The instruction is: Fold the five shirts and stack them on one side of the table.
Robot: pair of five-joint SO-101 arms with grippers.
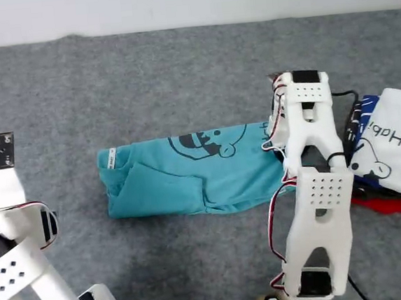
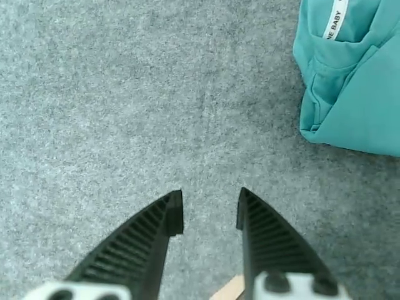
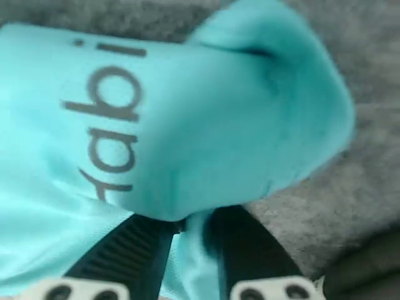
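Note:
A teal shirt (image 1: 189, 175) lies folded lengthwise in the middle of the grey table, its collar end to the left. The right arm (image 1: 315, 189) stands over the shirt's right end. My right gripper (image 3: 194, 228) is shut on the teal shirt (image 3: 187, 125), whose printed hem edge bulges up over the fingers. My left gripper (image 2: 209, 209) is open above bare grey cloth, with nothing between its fingers, a short way from the collar end of the teal shirt (image 2: 356, 81). The left arm (image 1: 14, 271) sits at the table's front left corner.
At the right edge lies a loose pile of shirts: a white one (image 1: 396, 143) on top, a blue one (image 1: 364, 107) and a red one (image 1: 395, 205) showing beneath. The grey table cover (image 1: 145, 77) stretches to the back wall.

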